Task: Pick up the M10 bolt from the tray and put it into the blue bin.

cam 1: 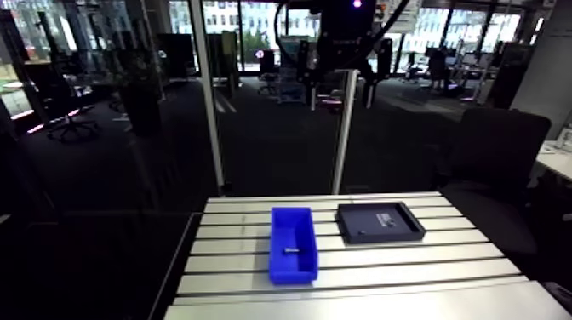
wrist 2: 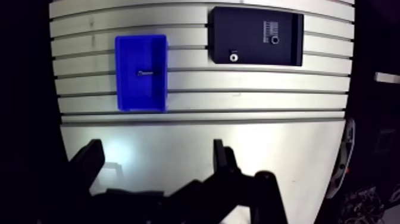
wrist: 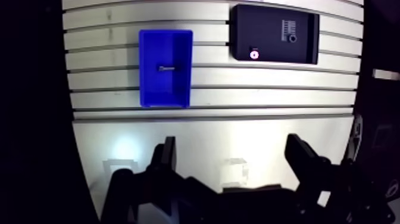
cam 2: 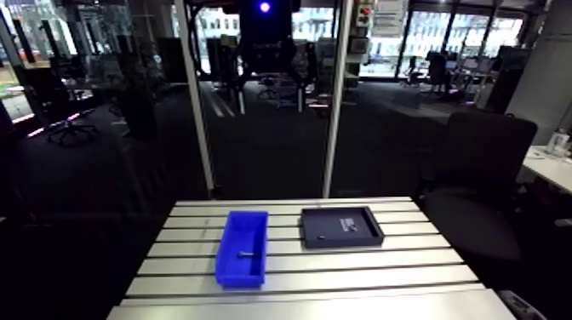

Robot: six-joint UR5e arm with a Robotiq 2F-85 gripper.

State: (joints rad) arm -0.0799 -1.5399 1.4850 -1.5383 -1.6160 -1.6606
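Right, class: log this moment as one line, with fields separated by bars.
gripper: open, empty, high above table | bolt: lying in blue bin | tray: small parts inside

Slotted aluminium tabletop point(cam 1: 383, 274), grooves running across its width. One pale upright post point(cam 1: 208, 102) rises at the tabletop's far corner, a second post point(cam 1: 343, 128) at mid-edge. A small white ring point(wrist: 254, 55) and a dark round part point(wrist: 291, 38) lie toward the tabletop's far edge.
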